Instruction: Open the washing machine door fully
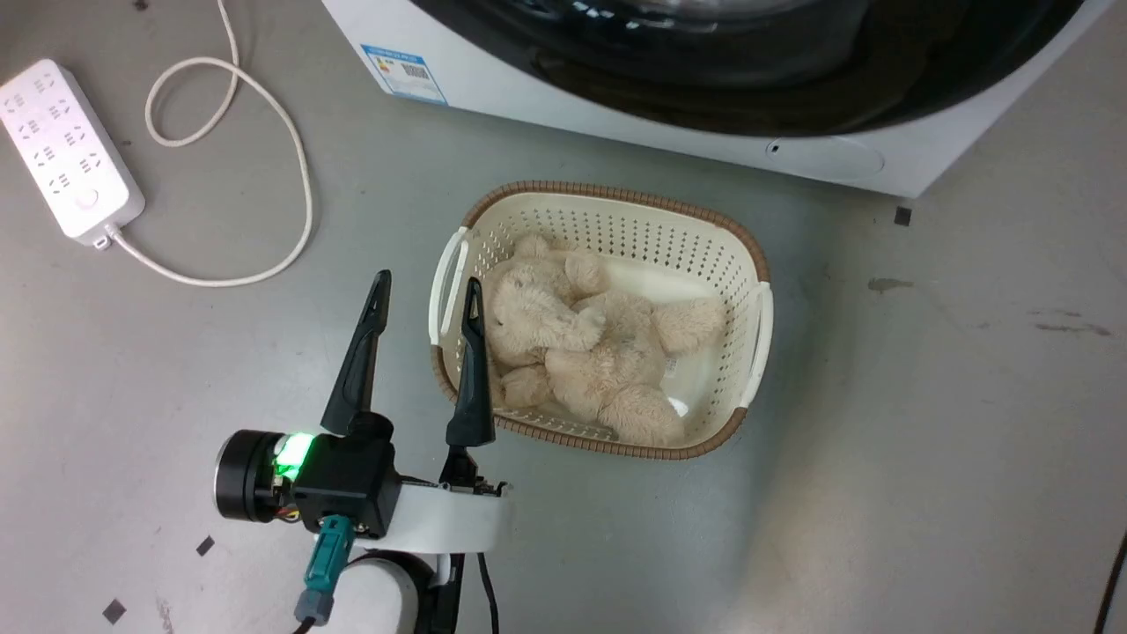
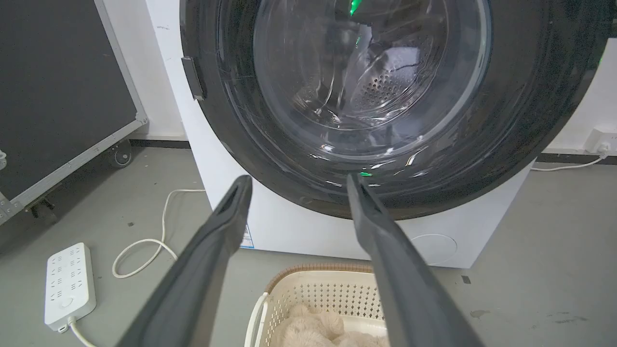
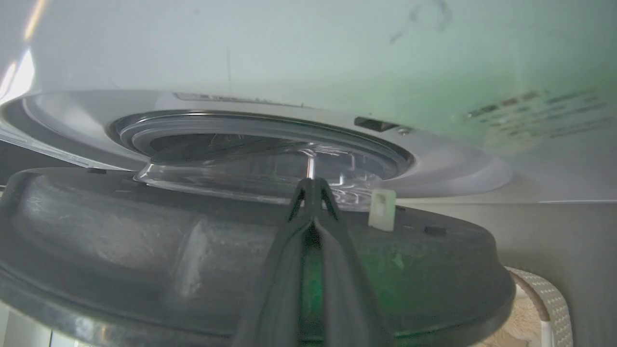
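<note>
The washing machine [image 1: 546,97] stands at the top of the head view, and its glossy black washing machine door [image 1: 704,79] stands ajar. My left gripper [image 1: 427,278] hangs open over the floor beside the basket, holding nothing. In the left wrist view the open left gripper [image 2: 299,177] points at the lower rim of the door [image 2: 530,120]. My right gripper [image 3: 312,182] is shut, lying along the door's dark inner face [image 3: 144,250] with its tips at the glass bowl [image 3: 231,176], in the gap before the machine front [image 3: 289,48].
A cream perforated basket [image 1: 616,198] with a beige plush bear [image 1: 581,343] sits on the floor right in front of the machine. A white power strip [image 1: 66,145] and its looped cable [image 1: 299,176] lie at the left. A black wheeled case [image 2: 58,86] stands left of the machine.
</note>
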You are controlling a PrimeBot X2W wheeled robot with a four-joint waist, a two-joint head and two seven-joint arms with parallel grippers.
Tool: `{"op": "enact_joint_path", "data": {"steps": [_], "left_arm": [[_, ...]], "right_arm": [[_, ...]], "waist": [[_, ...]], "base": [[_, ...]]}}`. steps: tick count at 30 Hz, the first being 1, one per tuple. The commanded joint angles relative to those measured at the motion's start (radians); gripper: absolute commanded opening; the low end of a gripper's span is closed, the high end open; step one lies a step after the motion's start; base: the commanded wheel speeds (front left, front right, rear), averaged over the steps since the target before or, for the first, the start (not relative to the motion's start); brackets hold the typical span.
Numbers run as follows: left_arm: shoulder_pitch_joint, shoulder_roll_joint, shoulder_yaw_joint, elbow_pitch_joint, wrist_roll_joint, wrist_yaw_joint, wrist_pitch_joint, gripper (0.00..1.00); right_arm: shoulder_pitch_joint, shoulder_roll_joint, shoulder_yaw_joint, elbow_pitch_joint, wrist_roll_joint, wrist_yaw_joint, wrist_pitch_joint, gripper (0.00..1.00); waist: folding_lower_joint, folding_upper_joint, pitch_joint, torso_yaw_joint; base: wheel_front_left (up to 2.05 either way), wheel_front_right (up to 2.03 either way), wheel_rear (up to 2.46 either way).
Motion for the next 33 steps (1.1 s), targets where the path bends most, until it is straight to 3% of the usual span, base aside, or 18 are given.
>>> {"op": "enact_joint_path", "data": {"steps": [1, 9, 17, 22, 33], "left_arm": [[-0.017, 0.000, -0.004, -0.002, -0.001, 0.008, -0.012, 1.00], [0.006, 0.000, -0.003, 0.016, -0.004, 0.004, -0.028, 1.00], [0.075, 0.003, 0.019, 0.049, -0.002, -0.024, -0.028, 1.00], [0.120, 0.003, 0.021, 0.070, -0.008, -0.043, -0.028, 1.00], [0.172, 0.002, 0.015, 0.113, -0.015, -0.090, -0.028, 1.00]], "right_arm": [[-0.015, 0.013, -0.008, 0.024, 0.030, 0.000, 0.035, 0.00], [0.087, 0.061, -0.036, 0.001, 0.111, 0.000, 0.172, 0.00], [0.352, 0.149, 0.008, -0.171, 0.113, 0.000, 0.294, 0.00], [0.486, 0.170, 0.049, -0.265, 0.159, 0.000, 0.360, 0.00], [0.702, 0.172, 0.438, -0.358, 0.458, 0.000, 0.292, 0.00]], "waist": [[-0.0001, 0.0000, -0.010, -0.003], [-0.0001, 0.0000, -0.093, -0.017], [-0.0001, 0.0000, -0.212, -0.038], [-0.0001, 0.0000, -0.265, -0.041], [-0.0001, 0.0000, -0.322, -0.025]], "base": [[0.00, 0.00, 0.00], [0.00, 0.00, 0.00], [0.00, 0.00, 0.00], [0.00, 0.00, 0.00], [0.00, 0.00, 0.00]]}}
